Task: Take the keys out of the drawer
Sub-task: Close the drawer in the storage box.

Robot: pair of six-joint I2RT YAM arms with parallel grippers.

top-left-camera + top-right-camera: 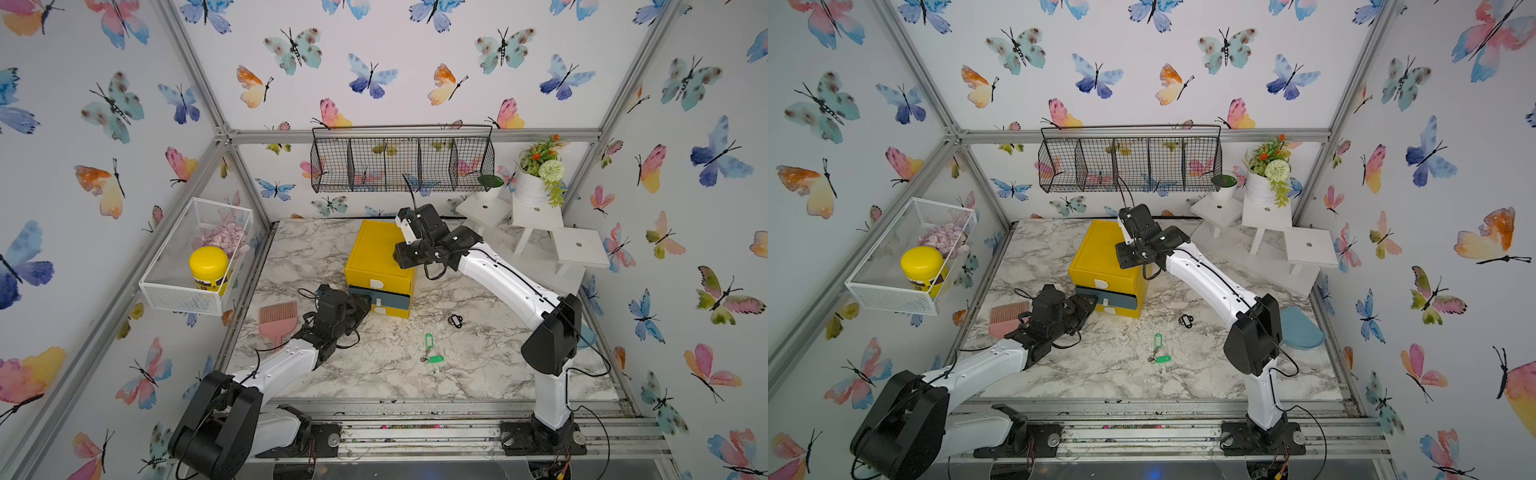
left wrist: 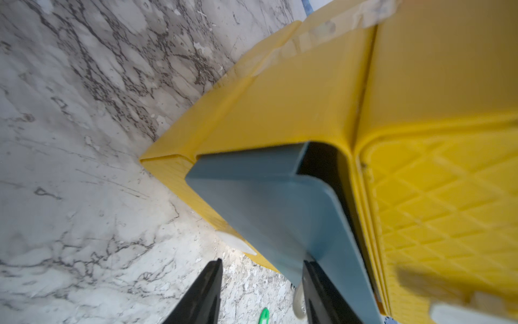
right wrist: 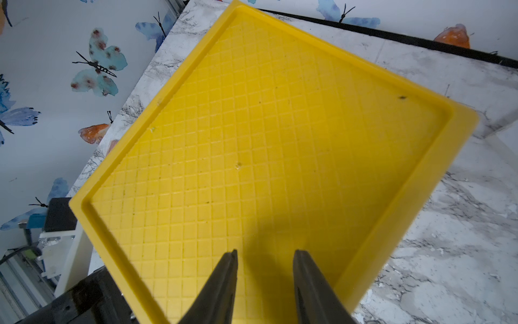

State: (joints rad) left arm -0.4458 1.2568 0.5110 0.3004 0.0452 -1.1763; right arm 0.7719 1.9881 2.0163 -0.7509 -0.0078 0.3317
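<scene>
A yellow cabinet stands mid-table, and its blue drawer is pulled out a crack. The inside of the drawer is hidden. Green-tagged keys and a black-tagged key lie on the marble in front of the cabinet. My left gripper is open at the drawer's left front corner. One of its fingers rests against the blue front beside a white handle, and tabletop, a green key tag beyond and part of the drawer front show in the gap. My right gripper is open, with its tips on or just over the cabinet's gridded top, holding nothing.
A pink brush lies left of my left arm. A white mesh basket with a yellow-lidded jar hangs on the left wall, and a black wire rack on the back wall. White stools and a plant stand back right. A blue pad lies behind my right arm.
</scene>
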